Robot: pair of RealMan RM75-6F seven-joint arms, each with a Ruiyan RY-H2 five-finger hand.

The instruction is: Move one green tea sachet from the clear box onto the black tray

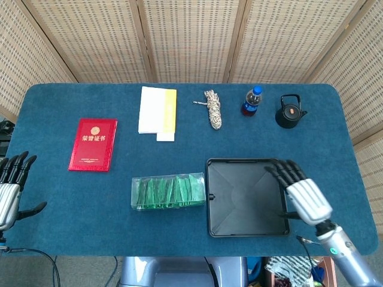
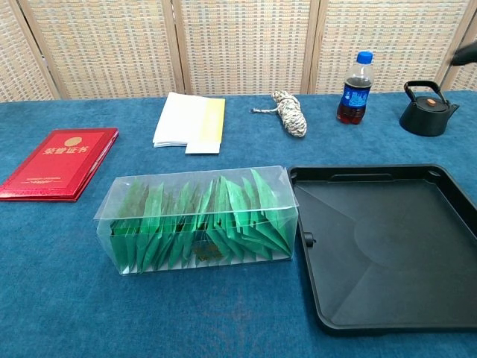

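Observation:
The clear box (image 1: 169,191) (image 2: 197,219) lies near the table's front, packed with several green tea sachets (image 2: 223,216) standing on edge. Right beside it sits the black tray (image 1: 216,224) (image 2: 350,313), with nothing on it. My right hand (image 1: 301,194) hovers over the tray's right edge, fingers spread and holding nothing; in the chest view only a dark fingertip (image 2: 468,52) shows at the upper right. My left hand (image 1: 10,188) stays at the table's left edge, open, far from the box.
A red certificate book (image 1: 93,144) lies at the left, with a white and yellow booklet (image 1: 157,111) behind the box. Along the back are a coil of rope (image 1: 212,110), a cola bottle (image 1: 251,101) and a black teapot (image 1: 289,112).

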